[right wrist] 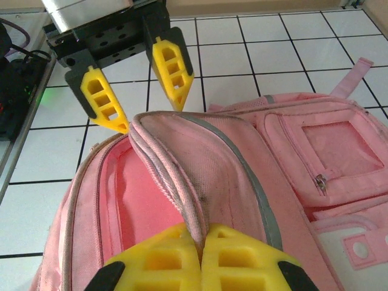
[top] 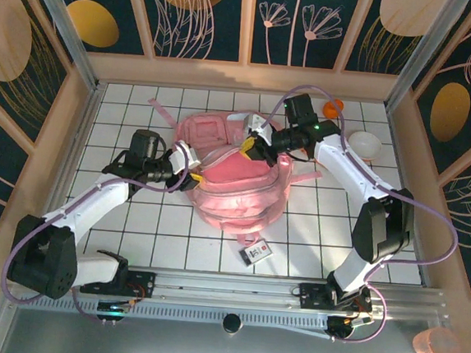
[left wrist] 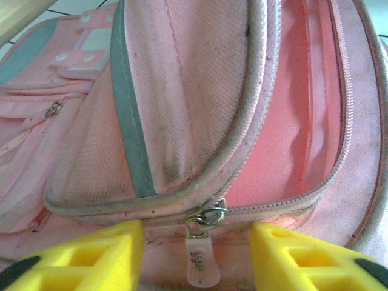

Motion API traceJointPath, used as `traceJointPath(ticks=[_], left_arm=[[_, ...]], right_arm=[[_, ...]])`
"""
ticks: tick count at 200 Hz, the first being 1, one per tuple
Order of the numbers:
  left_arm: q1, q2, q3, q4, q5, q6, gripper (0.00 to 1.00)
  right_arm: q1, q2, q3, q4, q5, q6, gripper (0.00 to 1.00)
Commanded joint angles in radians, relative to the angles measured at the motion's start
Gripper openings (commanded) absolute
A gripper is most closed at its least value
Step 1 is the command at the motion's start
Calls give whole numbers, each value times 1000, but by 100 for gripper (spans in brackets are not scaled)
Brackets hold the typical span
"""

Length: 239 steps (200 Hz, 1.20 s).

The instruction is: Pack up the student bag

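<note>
The student bag [top: 242, 198] lies flat on the white tiled table, its main compartment unzipped and gaping. My right gripper [right wrist: 200, 257] is shut on the zip edge of the bag's front flap [right wrist: 182, 176] and holds it raised, baring the pink lining [right wrist: 133, 200]. My left gripper [left wrist: 197, 251] is open at the bag's left side, its yellow fingers [left wrist: 91, 254] on either side of the translucent zip pull [left wrist: 202, 260] without touching it. The metal slider [left wrist: 207, 218] sits just above the pull. In the top view the left gripper [top: 191, 178] and right gripper [top: 249, 149] face each other across the opening.
A small printed card [top: 255, 252] lies on the tiles just in front of the bag. A white bowl [top: 364, 144] and an orange object [top: 332, 109] sit at the back right. A pink strap [top: 163, 107] trails toward the back left. Wooden walls ring the table.
</note>
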Motion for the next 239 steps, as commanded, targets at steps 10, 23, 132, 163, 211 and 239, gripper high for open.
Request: traceJointPath(ticks=[10,23,132,163,211,239], left_arm=[[-3,33,19,28,0,27,35],[-3,35,12,17,-56,49,27],[-1,123,7,185,-583,-50,1],[-1,138,60,169,-538,-75,22],[-2,-10,109,70,-185,-20,69],[-29,-46,145,49,-133,-21,72]], right_arm=[[3,-2,62,17,-127,-27,0],[3,-3,67,11,-130,-34,0],[-23,13,193,-147,-200,-131,0],[-30,13,178,-34,-120,-1,0],[-17,48,177,-10,-71,-9,0],[11,91,225,-62,-66,-62,0]])
